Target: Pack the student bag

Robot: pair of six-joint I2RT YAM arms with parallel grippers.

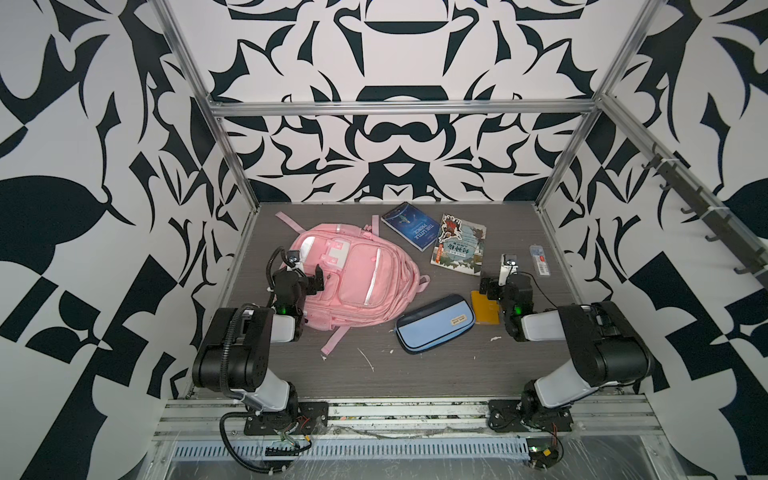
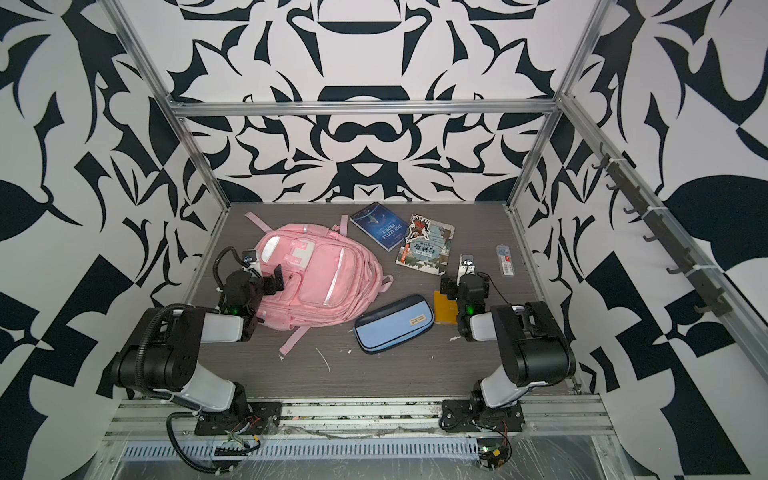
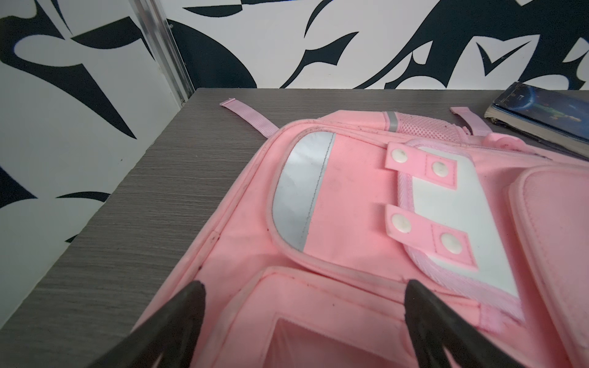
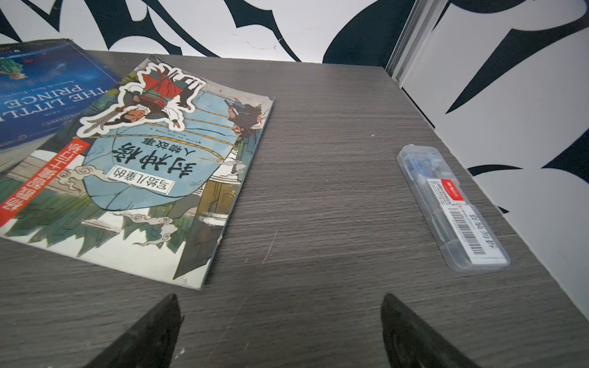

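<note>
- My left hand [image 3: 305, 283] is spread wide and empty, poised over the near-left front pockets of the student bag [image 1: 357, 274].
- The bag lies front-up on the left half of the worktop [image 1: 415, 374]. Its long axis runs from far left toward near centre, so my left arm is clearly the nearer.
- The Little Prince book [image 1: 411, 226], a storybook [image 1: 457, 245] and the blue pencil case [image 1: 434, 322] lie to the bag's right.
- My right hand [image 4: 280, 298], also spread and empty, hangs over bare worktop, well apart from the bag.
</note>
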